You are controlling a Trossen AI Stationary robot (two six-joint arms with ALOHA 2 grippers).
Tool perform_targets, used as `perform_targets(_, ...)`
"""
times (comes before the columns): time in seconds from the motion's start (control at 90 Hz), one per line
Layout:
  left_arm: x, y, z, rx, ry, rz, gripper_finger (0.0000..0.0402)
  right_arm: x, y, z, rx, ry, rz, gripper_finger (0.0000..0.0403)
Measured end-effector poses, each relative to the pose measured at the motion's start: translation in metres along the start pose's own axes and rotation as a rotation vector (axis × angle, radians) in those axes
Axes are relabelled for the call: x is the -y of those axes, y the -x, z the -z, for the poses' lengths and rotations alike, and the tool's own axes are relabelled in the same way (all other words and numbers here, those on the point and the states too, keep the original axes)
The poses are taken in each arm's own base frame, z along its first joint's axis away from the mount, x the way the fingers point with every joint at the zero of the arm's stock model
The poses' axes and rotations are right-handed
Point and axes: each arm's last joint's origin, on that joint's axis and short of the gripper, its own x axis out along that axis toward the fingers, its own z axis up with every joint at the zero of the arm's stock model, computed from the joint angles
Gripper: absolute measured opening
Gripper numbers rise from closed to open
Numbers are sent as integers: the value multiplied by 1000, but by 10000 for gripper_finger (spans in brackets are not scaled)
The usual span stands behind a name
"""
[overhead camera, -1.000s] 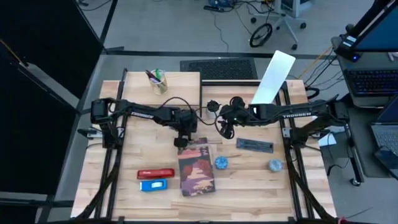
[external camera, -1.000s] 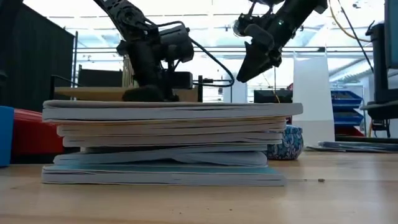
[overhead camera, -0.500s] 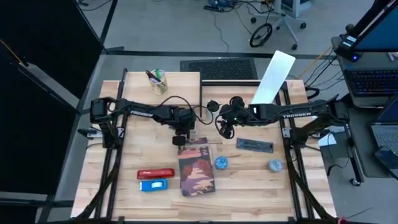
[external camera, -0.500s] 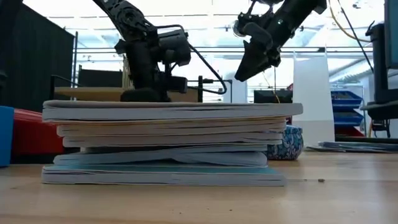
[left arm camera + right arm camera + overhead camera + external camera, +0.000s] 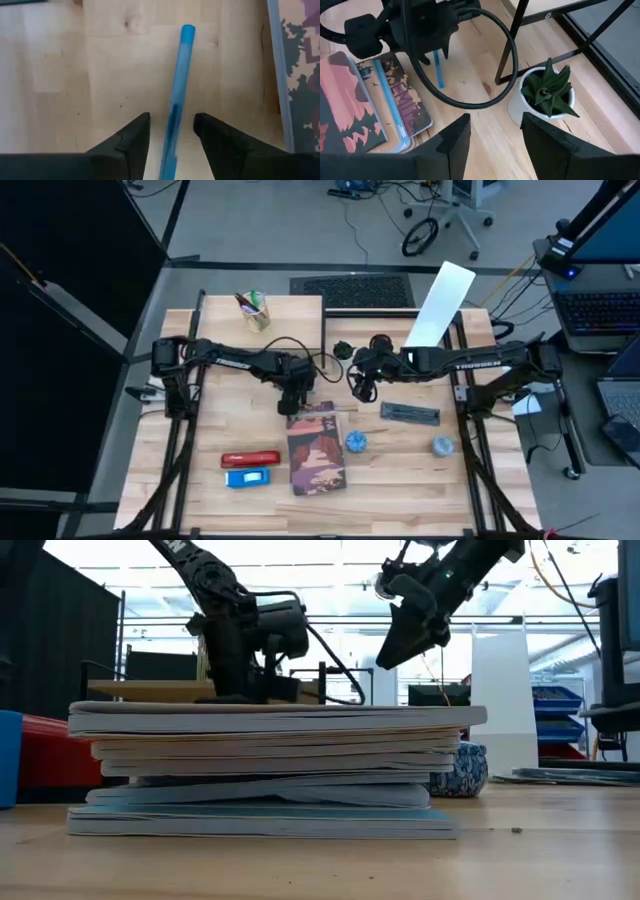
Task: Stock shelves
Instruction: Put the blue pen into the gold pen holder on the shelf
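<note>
A blue pen [image 5: 182,65] lies flat on the tabletop beside the far left corner of a stack of books [image 5: 317,448]. My left gripper [image 5: 171,131] points down over the pen, open, one finger on each side of its barrel with a gap showing on both sides. My right gripper [image 5: 360,388] hangs open in the air right of it, over bare table. The low wood plank shelf [image 5: 290,315] on black legs stands at the far left. A white file holder [image 5: 440,305] leans at the far right.
A pen cup [image 5: 252,310] stands on the shelf. A small potted plant [image 5: 547,90] sits by a shelf leg [image 5: 512,45]. A red case [image 5: 250,458], a blue case [image 5: 248,477], two patterned balls [image 5: 356,442] and a dark flat item [image 5: 408,413] lie near the front.
My left gripper has turned a little at the wrist while staying low by the stack's far left corner.
</note>
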Motion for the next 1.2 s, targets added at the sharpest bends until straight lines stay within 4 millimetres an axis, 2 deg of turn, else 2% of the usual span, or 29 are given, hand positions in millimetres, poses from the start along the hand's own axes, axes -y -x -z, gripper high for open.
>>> perform_targets(0.3,0,-2,-1,15,-21,38,30,0,0,0,4,-1,-1,160)
perform_targets(0.378,0,-4,0,8,-18,42,10,0,0,-1,11,-4,-2,160)
perform_targets(0.767,4,-4,-2,51,-14,186,10,0,0,-1,14,-4,-4,160)
perform_targets(0.933,3,8,-10,78,-17,217,10,0,0,-1,13,-4,-4,160)
perform_targets(1.2,-1,32,-34,144,-30,213,10,-1,0,-1,14,-3,-6,160)
